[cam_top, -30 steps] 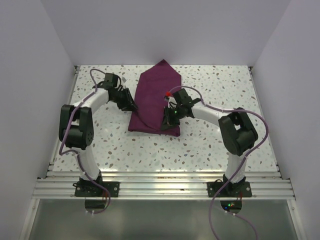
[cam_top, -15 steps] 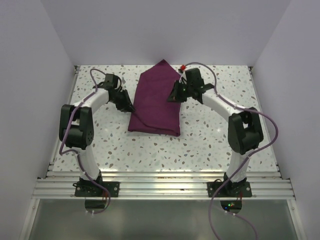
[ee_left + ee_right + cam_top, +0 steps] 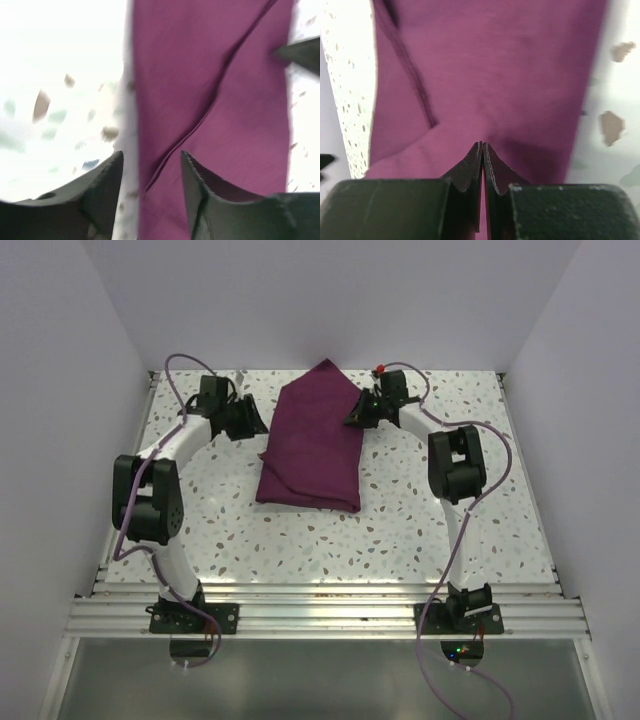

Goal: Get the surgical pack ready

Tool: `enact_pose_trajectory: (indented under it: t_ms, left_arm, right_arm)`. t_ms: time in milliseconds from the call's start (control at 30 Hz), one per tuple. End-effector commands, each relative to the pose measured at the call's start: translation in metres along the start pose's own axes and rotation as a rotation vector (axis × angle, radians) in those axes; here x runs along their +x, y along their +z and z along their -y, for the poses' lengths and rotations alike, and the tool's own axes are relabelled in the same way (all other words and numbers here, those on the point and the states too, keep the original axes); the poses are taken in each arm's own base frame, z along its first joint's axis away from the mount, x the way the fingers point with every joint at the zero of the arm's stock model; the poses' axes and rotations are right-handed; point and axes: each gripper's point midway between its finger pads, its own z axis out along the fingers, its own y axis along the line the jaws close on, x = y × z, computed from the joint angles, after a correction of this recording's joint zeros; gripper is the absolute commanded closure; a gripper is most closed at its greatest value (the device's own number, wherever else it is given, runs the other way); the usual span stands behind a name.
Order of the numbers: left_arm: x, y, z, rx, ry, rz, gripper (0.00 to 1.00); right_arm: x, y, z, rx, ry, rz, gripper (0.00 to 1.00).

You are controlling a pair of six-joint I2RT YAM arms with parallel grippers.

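Now: surgical pack (image 3: 312,445), partly folded. Your right gripper (image 3: 356,416), jaws pressed together, has moved up to its far right edge; left gripper (image 3: 150,160), jaws spread, sits at its left edge. Far-corner fold likely pending.

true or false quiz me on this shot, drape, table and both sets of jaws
1. The purple drape lies folded on the speckled table. True.
2. A steel tray sits beside the drape. False: no tray is in view.
3. The jaws of the left arm stand apart with nothing between them. True.
4. The jaws of the right arm are spread wide. False: they are shut, tips together, over the cloth.
5. Both arms reach to the near edge of the drape. False: they are at its far half, one on each side.
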Motion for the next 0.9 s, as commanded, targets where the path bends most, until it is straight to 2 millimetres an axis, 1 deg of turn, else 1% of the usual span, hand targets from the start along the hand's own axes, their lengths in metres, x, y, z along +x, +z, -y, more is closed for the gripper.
enact_pose_trajectory:
  t_ms: [0, 33, 67, 100, 133, 167, 200, 233, 267, 300, 333, 367, 400, 433, 467, 533, 567, 600, 633, 667, 767, 800, 867]
  left_arm:
    - [-0.076, 0.004, 0.041, 0.190, 0.116, 0.264, 0.53]
    - [-0.078, 0.013, 0.044, 0.218, 0.120, 0.259, 0.55]
    - [-0.095, 0.015, 0.054, 0.252, 0.142, 0.286, 0.59]
    - [-0.088, 0.038, 0.052, 0.277, 0.139, 0.240, 0.62]
    - [-0.090, 0.046, 0.054, 0.300, 0.144, 0.233, 0.67]
    - [-0.103, 0.048, 0.063, 0.333, 0.163, 0.250, 0.76]
    - [-0.093, 0.067, 0.059, 0.359, 0.159, 0.207, 0.80]
    - [-0.095, 0.072, 0.060, 0.373, 0.163, 0.205, 0.83]
    - [-0.101, 0.075, 0.064, 0.392, 0.173, 0.213, 0.84]
    - [-0.089, 0.093, 0.057, 0.398, 0.157, 0.160, 0.85]
    - [-0.085, 0.101, 0.055, 0.404, 0.151, 0.135, 0.85]
    - [-0.092, 0.103, 0.059, 0.421, 0.166, 0.136, 0.88]
    - [-0.077, 0.118, 0.052, 0.430, 0.145, 0.080, 0.89]
    - [-0.077, 0.122, 0.052, 0.431, 0.140, 0.074, 0.89]
    - [-0.067, 0.130, 0.045, 0.416, 0.121, 0.041, 0.89]
    - [-0.063, 0.131, 0.041, 0.403, 0.114, 0.021, 0.93]
    - [-0.054, 0.133, 0.037, 0.396, 0.113, 0.001, 0.93]
    - [-0.055, 0.127, 0.038, 0.398, 0.120, 0.010, 0.93]
    - [-0.046, 0.129, 0.033, 0.388, 0.113, -0.009, 0.94]
    - [-0.043, 0.125, 0.033, 0.383, 0.114, -0.018, 0.93]
    - [-0.031, 0.127, 0.023, 0.336, 0.101, -0.053, 0.94]
    - [-0.028, 0.128, 0.019, 0.324, 0.096, -0.064, 0.95]
    - [-0.021, 0.129, 0.015, 0.305, 0.075, -0.090, 0.98]
  right_arm:
    - [-0.025, -0.001, -0.023, -0.128, 0.012, 0.045, 0.93]
    - [-0.022, 0.006, -0.020, -0.141, 0.017, 0.036, 0.93]
    - [-0.020, 0.009, -0.019, -0.153, 0.021, 0.023, 0.93]
    - [-0.018, 0.013, -0.019, -0.160, 0.029, 0.014, 0.93]
    - [-0.018, 0.013, -0.020, -0.162, 0.034, 0.011, 0.93]
    - [-0.017, 0.013, -0.019, -0.161, 0.036, 0.012, 0.93]
    - [-0.016, 0.013, -0.021, -0.168, 0.043, 0.006, 0.93]
    - [-0.016, 0.013, -0.023, -0.180, 0.044, 0.003, 0.93]
    - [-0.014, 0.013, -0.023, -0.182, 0.050, -0.005, 0.93]
    - [-0.015, 0.013, -0.024, -0.185, 0.053, -0.009, 0.93]
    - [-0.012, 0.013, -0.022, -0.179, 0.057, -0.024, 0.93]
    - [-0.010, 0.013, -0.021, -0.175, 0.059, -0.031, 0.93]
    - [-0.008, 0.014, -0.020, -0.174, 0.058, -0.037, 0.93]
    - [-0.005, 0.014, -0.017, -0.167, 0.065, -0.049, 0.93]
    - [-0.004, 0.014, -0.016, -0.165, 0.067, -0.052, 0.93]
    - [-0.004, 0.011, -0.016, -0.168, 0.065, -0.057, 0.93]
    - [-0.003, 0.009, -0.019, -0.174, 0.060, -0.058, 0.93]
    - [-0.002, 0.004, -0.021, -0.178, 0.053, -0.059, 0.93]
    - [-0.001, 0.001, -0.021, -0.183, 0.050, -0.067, 0.93]
    - [0.001, -0.001, -0.021, -0.183, 0.047, -0.071, 0.93]
    - [0.008, -0.008, -0.009, -0.160, 0.057, -0.097, 0.94]
    - [0.015, -0.007, -0.006, -0.158, 0.062, -0.122, 0.94]
    - [0.020, -0.008, -0.003, -0.163, 0.056, -0.138, 0.94]
